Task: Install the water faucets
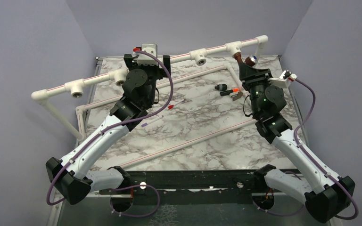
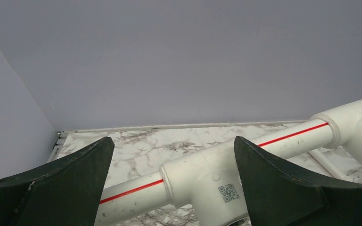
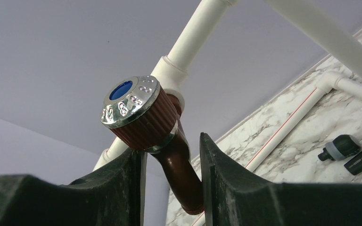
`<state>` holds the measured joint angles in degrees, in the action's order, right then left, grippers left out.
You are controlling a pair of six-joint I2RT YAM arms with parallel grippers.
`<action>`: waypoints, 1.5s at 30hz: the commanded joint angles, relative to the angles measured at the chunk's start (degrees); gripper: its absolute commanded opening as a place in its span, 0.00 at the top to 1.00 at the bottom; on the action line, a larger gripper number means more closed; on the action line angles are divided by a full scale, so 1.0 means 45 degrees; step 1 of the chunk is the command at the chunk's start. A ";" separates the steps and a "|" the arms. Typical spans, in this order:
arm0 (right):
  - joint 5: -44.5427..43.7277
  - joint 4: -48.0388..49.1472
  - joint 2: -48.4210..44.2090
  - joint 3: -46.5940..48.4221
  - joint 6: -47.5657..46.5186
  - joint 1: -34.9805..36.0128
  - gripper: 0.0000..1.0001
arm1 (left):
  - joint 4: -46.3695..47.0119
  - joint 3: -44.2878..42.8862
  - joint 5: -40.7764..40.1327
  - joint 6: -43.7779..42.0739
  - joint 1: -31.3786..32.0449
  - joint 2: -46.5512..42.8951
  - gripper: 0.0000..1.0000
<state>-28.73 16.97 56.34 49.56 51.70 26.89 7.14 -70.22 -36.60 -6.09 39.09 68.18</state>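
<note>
The water faucet, a copper-brown tap with a ribbed knob capped in silver and blue, is seen at the far right end of the white pipe. Its body is butted against the last tee fitting there. Whether it is threaded fully home cannot be told.

The right tool is set around the bent spout. The spout runs down between the two fingers with its long axis roughly in line with them, and the knob stands out above the fingertips, towards the left of the wrist view. The jaws are closed on the faucet, though a sliver of background shows between the spout and the finger on that view's left. On the other side the spout lies against its finger.

The left tool is spread wide and holds nothing. It straddles another tee fitting further along the pipe, well apart from the faucet, so the right arm is by far the nearer. A few small black fittings lie loose on the marbled table near the right arm.

Because the spout is aligned with the fingers, a straight withdrawal along them once the jaws are opened is judged likely to clear it. Any sideways drift would be taken up by the spout and might twist the faucet in its seat.
</note>
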 commanded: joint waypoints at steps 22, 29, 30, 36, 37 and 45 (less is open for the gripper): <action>-0.0785 -0.3061 -0.1412 0.0520 0.0491 0.0522 0.16 | -0.1693 0.0525 -0.0134 -0.0464 -0.0052 0.0406 0.01; -0.0525 -0.4353 -0.1911 0.1220 -0.3504 0.0522 0.14 | -0.1716 0.0513 -0.0132 -0.0445 -0.0038 0.0427 0.01; -0.0565 -0.4516 -0.1955 0.1338 -0.4217 0.0509 0.14 | -0.1722 0.0507 -0.0141 -0.0449 -0.0035 0.0416 0.01; -0.0073 -0.4650 -0.2194 0.1697 -0.9044 0.0520 0.14 | -0.1712 0.0506 -0.0147 -0.0453 -0.0052 0.0435 0.01; 0.0038 -0.4611 -0.2193 0.1745 -0.9922 0.0517 0.14 | -0.1704 0.0506 -0.0141 -0.0462 -0.0039 0.0437 0.01; 0.1758 -0.5095 -0.2391 0.2455 -1.7541 0.0519 0.14 | -0.1712 0.0506 -0.0116 -0.0450 -0.0053 0.0415 0.01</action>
<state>-26.98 -3.44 46.92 57.52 -4.29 29.04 7.46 -70.00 -35.79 -5.82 39.40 68.49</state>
